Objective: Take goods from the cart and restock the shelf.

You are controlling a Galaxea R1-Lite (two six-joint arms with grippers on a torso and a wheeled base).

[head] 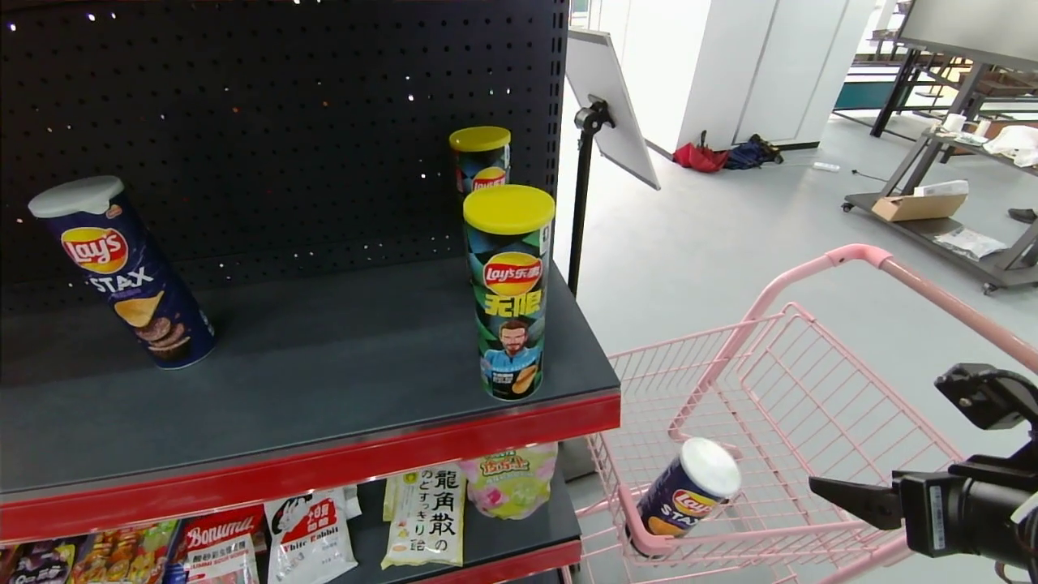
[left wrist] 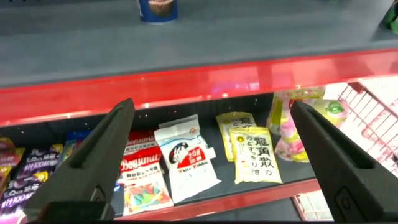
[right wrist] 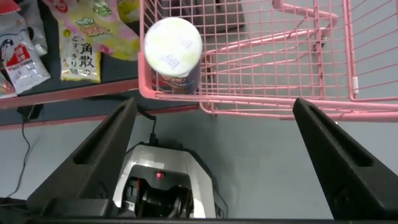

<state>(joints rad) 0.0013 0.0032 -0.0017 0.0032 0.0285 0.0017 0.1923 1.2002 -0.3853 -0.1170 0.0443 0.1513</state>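
Right pincer (right wrist: 212,106) spread wide and empty, above the near rim of a pink cart (head: 851,255). In the cart's near corner, by the rim, a blue chip can (right wrist: 173,53) with a white lid. Left pincer (left wrist: 211,104) likewise spread and empty, facing snack bags (left wrist: 186,158) on the lower shelf. On the upper shelf (head: 324,381), another blue can (head: 122,272) at left, two yellow-lidded cans (head: 509,292) at right, one behind the other.
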